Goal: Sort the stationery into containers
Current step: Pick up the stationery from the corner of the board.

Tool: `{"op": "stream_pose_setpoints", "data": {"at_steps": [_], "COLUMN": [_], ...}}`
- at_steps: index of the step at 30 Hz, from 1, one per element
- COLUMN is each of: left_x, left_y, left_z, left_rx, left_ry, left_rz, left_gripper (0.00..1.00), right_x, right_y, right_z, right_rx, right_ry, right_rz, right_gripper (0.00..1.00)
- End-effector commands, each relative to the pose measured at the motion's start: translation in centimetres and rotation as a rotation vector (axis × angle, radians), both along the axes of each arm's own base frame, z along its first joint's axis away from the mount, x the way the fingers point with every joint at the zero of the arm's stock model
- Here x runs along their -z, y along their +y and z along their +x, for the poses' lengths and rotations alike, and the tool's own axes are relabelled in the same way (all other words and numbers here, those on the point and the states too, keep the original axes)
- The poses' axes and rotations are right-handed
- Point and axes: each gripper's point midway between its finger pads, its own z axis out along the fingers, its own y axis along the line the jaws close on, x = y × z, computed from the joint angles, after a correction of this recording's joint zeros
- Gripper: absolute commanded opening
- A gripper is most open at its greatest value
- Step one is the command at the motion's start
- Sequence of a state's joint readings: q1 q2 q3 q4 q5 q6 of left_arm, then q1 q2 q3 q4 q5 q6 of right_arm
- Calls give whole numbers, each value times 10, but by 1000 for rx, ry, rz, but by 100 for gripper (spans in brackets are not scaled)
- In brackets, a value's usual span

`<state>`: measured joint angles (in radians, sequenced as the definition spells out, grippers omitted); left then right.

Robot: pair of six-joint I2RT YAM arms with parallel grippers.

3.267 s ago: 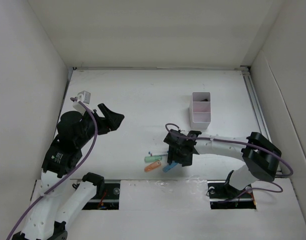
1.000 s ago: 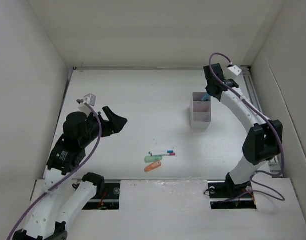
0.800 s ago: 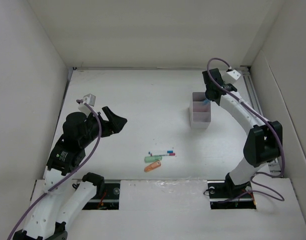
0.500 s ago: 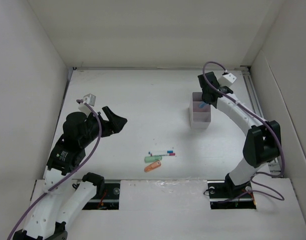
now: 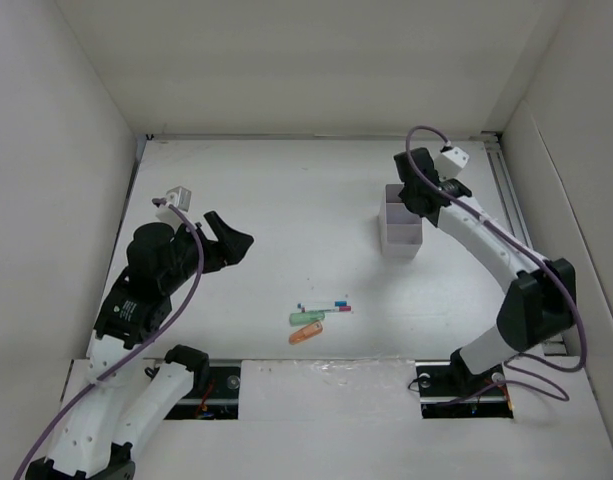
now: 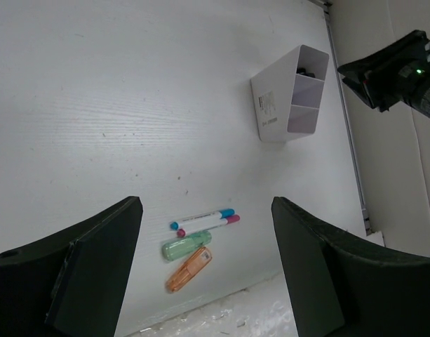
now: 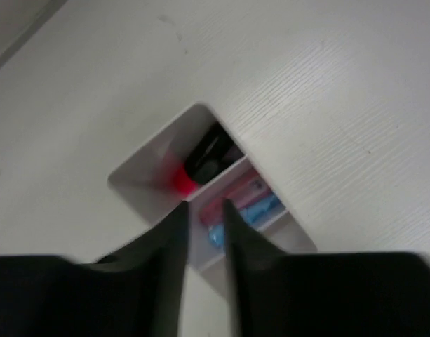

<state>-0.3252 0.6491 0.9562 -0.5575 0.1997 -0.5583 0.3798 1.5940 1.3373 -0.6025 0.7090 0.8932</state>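
1. Four items are lying loose mid-table in the top view: a green marker, an orange marker and two thin pens, all close together and well apart from the box at the far right. The right gripper is hanging right over the box; its jaws are too small here to judge. The left gripper is waiting on the left, away from everything.
2. From the left wrist, the left gripper is standing wide with nothing between its fingers. Below it the pens are lying side by side, the green marker just beside them and the orange marker next to that.
3. From the right wrist, the right gripper is showing a narrow gap and gripping nothing. Under it, one compartment is holding a black marker, the next a pink marker and a blue marker.
4. Judging by this, the drop-off step is ending; the next move is calling for a lift clear of the box rim, then a reach to the loose group.
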Motion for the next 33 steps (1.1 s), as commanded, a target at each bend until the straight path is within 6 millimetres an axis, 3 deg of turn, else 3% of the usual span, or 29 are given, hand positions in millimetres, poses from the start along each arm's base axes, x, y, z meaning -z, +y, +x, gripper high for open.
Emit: {"op": "stream_pose_setpoints", "data": {"at_steps": [1,2,4,5,6,9,10,12,14,17,18,19,22,24,26,28,33], "left_x": [-28,-27,-30,-34,-34,-40,-44,-49,-57,-77,-82,-101,-129,-140,-150,-148,-153], "left_y": [4,6,9,12,13,14,14,17,19,26,28,31,33,33,35,38,39], "left_z": [6,7,7,8,9,10,9,10,11,16,17,15,13,10,6,4,-1], "left_rx": [-22,-36,-52,-62,-70,-79,-80,-93,-106,-141,-152,-164,-179,-182,-183,-194,-195], "left_ry": [-82,-72,-75,-92,-93,-98,-106,-119,-129,-155,-155,-189,-232,-253,-273,-262,-274], "left_rz": [-5,4,10,18,21,22,19,19,20,46,50,39,12,-6,-15,-7,-12], "left_gripper": [72,72,72,72,72,72,72,72,72,72,72,72,72,72,72,72,72], "right_x": [-39,-34,-19,-12,-3,20,26,40,54,65,69,71,84,86,102,115,122], "right_y": [48,79,131,151,188,232,250,264,282,299,310,315,333,341,341,339,339], "right_z": [-29,-44,-86,-105,-141,-210,-242,-271,-297,-313,-310,-310,-310,-308,-306,-302,-297], "right_rx": [-238,-381,-613,-720,-882,-1169,-1285,-1407,-1508,-1598,-1606,-1631,-1671,-1681,-1699,-1692,-1729], "right_ry": [-53,-12,57,98,166,305,349,418,473,502,508,507,516,501,535,559,567], "right_rz": [81,152,212,235,300,363,364,338,306,202,164,120,-18,-116,-199,-271,-341], "right_gripper": [31,15,3,1,0,0,1,9,36,69,72,74,76,78,78,79,79]}}
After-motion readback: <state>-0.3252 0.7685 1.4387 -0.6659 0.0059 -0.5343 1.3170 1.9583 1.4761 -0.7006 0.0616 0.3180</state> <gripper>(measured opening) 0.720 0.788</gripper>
